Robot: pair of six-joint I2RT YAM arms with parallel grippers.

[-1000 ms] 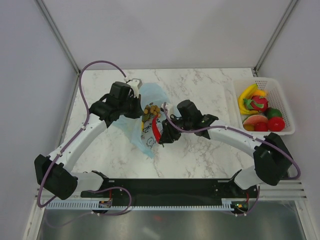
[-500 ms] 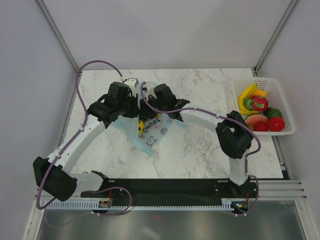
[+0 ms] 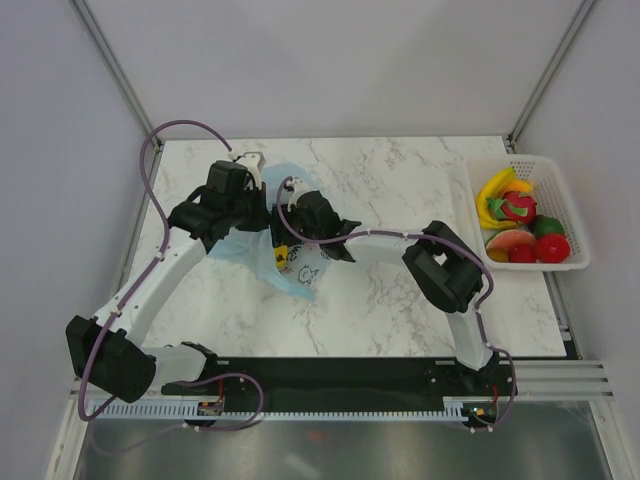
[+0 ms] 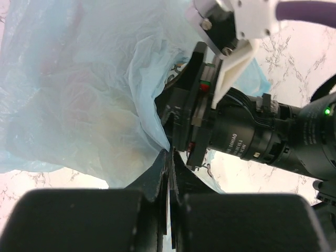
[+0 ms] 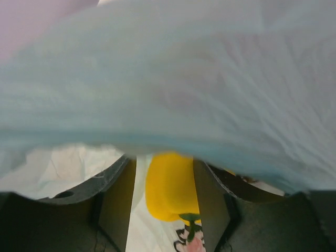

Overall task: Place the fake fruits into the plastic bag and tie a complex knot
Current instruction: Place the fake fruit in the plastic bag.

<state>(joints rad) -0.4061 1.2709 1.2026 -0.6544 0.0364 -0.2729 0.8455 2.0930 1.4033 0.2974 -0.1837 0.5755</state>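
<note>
The light-blue plastic bag [image 3: 296,268] lies on the marble table, its mouth lifted at the far left. My left gripper [image 3: 262,203] is shut on the bag's thin film [image 4: 131,105], which is pinched between its fingers [image 4: 169,163]. My right gripper [image 5: 164,163] is pushed inside the bag under the film and stands open. A yellow fake fruit [image 5: 170,184] lies between its fingers, with a gap on the left side. From the top view the right gripper [image 3: 286,224] is hidden in the bag's mouth. Other fake fruits [image 3: 515,208] are in the basket.
A white mesh basket [image 3: 570,205] stands at the table's right edge, holding bananas [image 3: 495,190], a red-green fruit and several others. The right arm's elbow [image 3: 445,265] rises over the table's right front part. The right wrist body [image 4: 252,136] sits close to my left fingers.
The right gripper has swung left and further into the bag's mouth, and its jaws have widened around the yellow fruit. The left gripper drifted slightly up and left, still pinching the bag.
</note>
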